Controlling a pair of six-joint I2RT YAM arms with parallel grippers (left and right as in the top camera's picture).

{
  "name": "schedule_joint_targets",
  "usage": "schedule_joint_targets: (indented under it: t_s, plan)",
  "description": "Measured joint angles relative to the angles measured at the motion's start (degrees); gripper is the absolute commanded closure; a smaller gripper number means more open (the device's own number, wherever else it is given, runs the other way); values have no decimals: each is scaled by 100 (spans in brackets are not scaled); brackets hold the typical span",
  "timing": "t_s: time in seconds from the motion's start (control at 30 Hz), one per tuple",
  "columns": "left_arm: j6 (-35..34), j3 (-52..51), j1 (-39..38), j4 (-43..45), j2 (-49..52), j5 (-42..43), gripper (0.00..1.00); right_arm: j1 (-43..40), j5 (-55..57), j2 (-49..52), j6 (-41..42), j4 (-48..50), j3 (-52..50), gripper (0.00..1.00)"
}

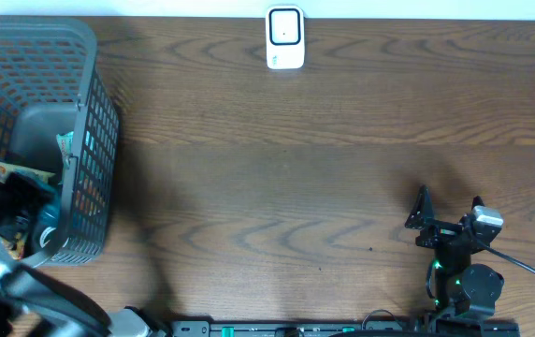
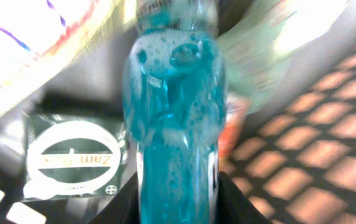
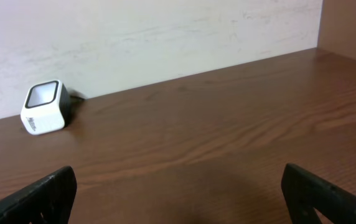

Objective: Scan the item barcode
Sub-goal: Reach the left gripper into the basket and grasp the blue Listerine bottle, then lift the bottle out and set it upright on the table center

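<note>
I see my left gripper (image 2: 178, 202) clamped on the clear bottle of foamy blue liquid (image 2: 175, 106) inside the grey mesh basket (image 1: 90, 56); my right gripper (image 3: 178, 180) stands wide.

One bench (image 1: 296, 187) counted; one grey basket (image 1: 94, 112) at left; one white scanner (image 1: 285, 37) at far edge; one blue bottle (image 2: 175, 124), one dark labelled packet (image 2: 72, 158) noted.

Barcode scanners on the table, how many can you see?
1. The white scanner stands at the far edge of the table, near the middle. The basket could hide more.
</note>
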Motion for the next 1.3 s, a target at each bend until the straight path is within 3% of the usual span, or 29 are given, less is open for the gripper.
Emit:
schedule_joint_targets:
  t_s: [0.23,0.53,0.67,0.83,0.93,1.07,1.3]
  plan:
    - [-520,485,2,476,-1510,26,81,0,0,0,0,0,0,1]
    - [-1038,485,2,951,-2538,203,81,0,0,0,0,2,0,1]
    - [-1335,485,2,1460,-2806,796,81,0,0,0,0,2,0,1]
    - [-1952,485,-168,2712,-3034,2282,81,0,0,0,0,2,0,1]
    - [-2208,485,-879,2651,-3115,3029,81,0,0,0,0,0,0,1]
    - [-2146,472,-2402,2382,-3005,3246,81,0,0,4,0,0,0,1]
    - [-1620,289,-5106,1862,-2363,2214,82,0,0,4,0,0,0,1]
